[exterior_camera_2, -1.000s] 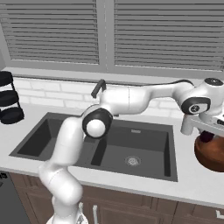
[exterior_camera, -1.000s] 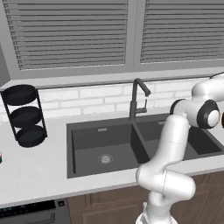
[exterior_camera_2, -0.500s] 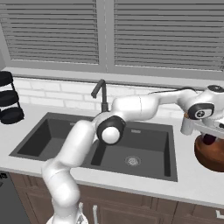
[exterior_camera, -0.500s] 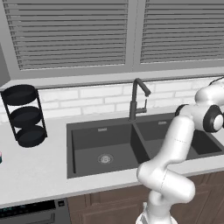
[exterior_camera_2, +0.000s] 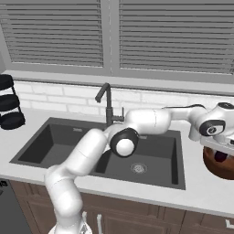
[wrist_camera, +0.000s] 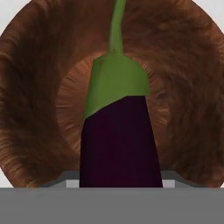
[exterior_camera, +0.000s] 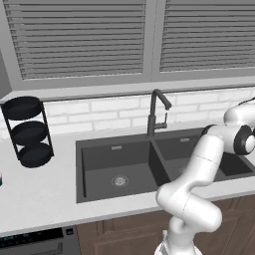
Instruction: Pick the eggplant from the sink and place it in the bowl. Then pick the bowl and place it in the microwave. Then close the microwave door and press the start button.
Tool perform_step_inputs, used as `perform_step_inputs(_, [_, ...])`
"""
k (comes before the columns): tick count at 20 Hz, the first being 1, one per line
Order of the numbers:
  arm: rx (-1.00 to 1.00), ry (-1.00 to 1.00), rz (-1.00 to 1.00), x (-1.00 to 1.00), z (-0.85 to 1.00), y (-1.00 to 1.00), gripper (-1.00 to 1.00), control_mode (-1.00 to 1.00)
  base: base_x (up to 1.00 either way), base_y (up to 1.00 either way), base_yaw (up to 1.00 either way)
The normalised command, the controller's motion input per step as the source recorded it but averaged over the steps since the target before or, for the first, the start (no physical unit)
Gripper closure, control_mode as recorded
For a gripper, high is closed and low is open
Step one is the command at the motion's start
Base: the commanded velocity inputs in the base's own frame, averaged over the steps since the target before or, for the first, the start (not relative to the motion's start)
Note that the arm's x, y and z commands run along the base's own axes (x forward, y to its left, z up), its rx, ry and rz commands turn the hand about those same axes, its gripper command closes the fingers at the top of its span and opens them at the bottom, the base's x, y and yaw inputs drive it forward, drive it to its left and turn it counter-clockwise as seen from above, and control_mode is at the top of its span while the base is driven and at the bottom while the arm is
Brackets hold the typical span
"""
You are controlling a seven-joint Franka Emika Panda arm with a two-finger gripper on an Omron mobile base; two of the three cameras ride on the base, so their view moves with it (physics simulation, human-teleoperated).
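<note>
— What does the eggplant (wrist_camera: 118, 140) look like from the hand view?

— Glossy, very dark purple, long and smooth, with a flat-faceted green cap and a thin green stem running up toward the top of that view. It hangs over the middle of the bowl (wrist_camera: 39, 87), stem end pointing into the hollow. In the right base view a dark bit of it shows just inside the bowl's rim, under the hand.

— And the bowl itself?

— Round, reddish-brown wood with a streaky, fibrous grain, thick walls and a paler ring around the floor. It sits on the light counter (exterior_camera_2: 201, 194) to the right of the sink (exterior_camera_2: 59, 146), at the far right of the right base view.

— Is the gripper (exterior_camera_2: 223, 147) clamped on the eggplant?

— Yes. The eggplant lies right between the fingertips.

— Any writing or labels?

— None that I can read.

— The rest of the scene?

— A dark grey double-basin sink with round steel drains, a dark gooseneck faucet (exterior_camera: 158, 112) behind the divider, white brick tiling, grey slatted blinds (exterior_camera: 79, 37), and a black three-tier rack (exterior_camera: 27, 132) on the counter to the left.
</note>
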Motion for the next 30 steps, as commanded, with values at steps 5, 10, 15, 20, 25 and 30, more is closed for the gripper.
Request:
perform_step_inputs(5, [0.00, 0.03, 0.00, 0.02, -0.42, 0.00, 1.00, -1.00, 0.00, 0.00, 0.00])
perform_step_inputs(10, [0.00, 0.00, 0.00, 0.01, -0.31, 0.00, 1.00, -1.00, 0.00, 0.00, 0.00])
perform_step_inputs(15, [0.00, 0.00, 0.00, 0.07, -0.30, 0.00, -1.00, -1.00, 0.00, 0.00, 0.00])
perform_step_inputs(20, [0.05, -0.02, 0.10, 0.13, -0.19, 0.00, -1.00, -1.00, 0.00, 0.00, 0.00])
perform_step_inputs(25, [0.01, -0.04, 0.07, 0.01, 0.01, 0.09, -1.00, -1.00, 0.00, 0.00, 0.00])
perform_step_inputs(30, [0.00, -0.01, 0.00, 0.00, 0.14, 0.35, -1.00, -1.00, 0.00, 0.00, 0.00])
